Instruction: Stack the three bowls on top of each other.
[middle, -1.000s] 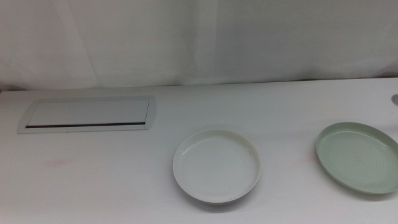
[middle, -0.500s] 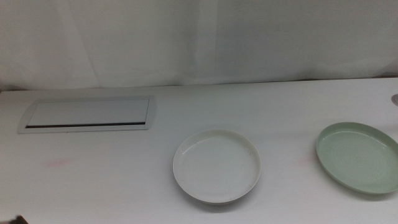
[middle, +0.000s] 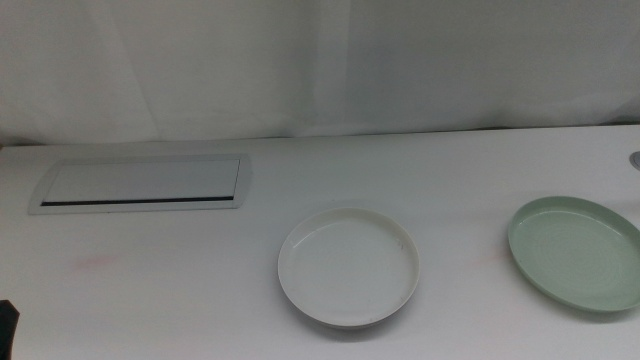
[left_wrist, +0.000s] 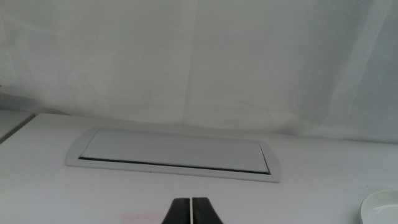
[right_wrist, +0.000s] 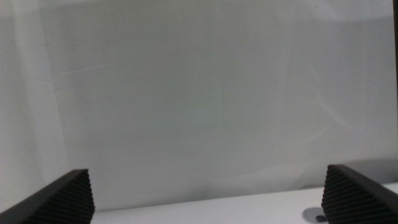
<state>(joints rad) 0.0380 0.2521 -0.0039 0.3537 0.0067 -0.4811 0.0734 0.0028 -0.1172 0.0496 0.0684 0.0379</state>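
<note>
Left gripper (left_wrist: 191, 211) has its jaws pressed together on nothing; I have it low at the table's near left corner, facing the white panel (left_wrist: 174, 154). Right gripper (right_wrist: 205, 199) is spread wide and also empty, pointed at the backdrop, out of the middle view. Nothing is stacked yet, so I judge this the opening reach. The cream-white bowl (middle: 348, 266) sits mid-table, the pale green bowl (middle: 577, 252) well apart at the right edge. The grey bowl I can't find; a small grey sliver at the far right edge may be it. Next I'd need to open the left jaws and bring them to the cream-white bowl's rim.
</note>
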